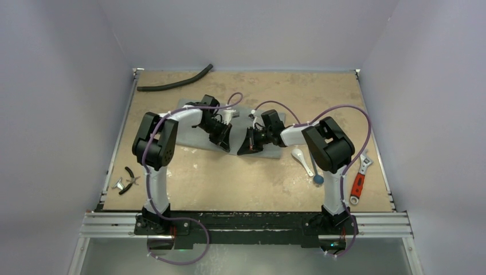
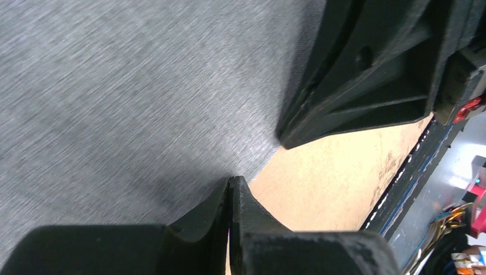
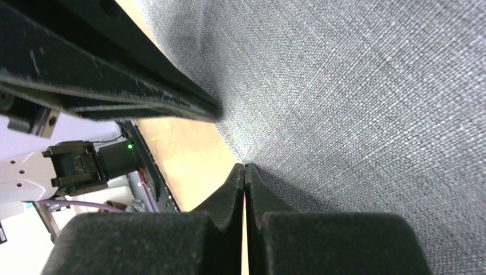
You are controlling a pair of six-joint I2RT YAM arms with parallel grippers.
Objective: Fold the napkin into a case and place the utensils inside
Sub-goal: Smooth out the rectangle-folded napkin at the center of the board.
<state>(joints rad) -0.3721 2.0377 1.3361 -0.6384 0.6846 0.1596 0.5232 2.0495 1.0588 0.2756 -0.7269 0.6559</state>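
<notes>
Napkin (image 1: 189,139): grey cloth lying flat mid tabletop, closer to the far edge.
Left gripper (image 1: 224,142): closed, pinching the napkin's near edge.
Right gripper (image 1: 247,148): closed, pinching that same edge.
Spoon (image 1: 300,157), blue-tipped stick (image 1: 315,172): beside the napkin's right side.

My fingers (image 2: 258,229) are matte black. The napkin (image 2: 114,86) is plain grey with a fine weave, the table (image 1: 229,177) mottled tan. At four o'clock: a white spoon (image 1: 300,157), a dark, blue-ended stick (image 1: 314,171), and a red-handled wrench (image 1: 359,182). At eleven, a black hose (image 1: 175,84).
</notes>
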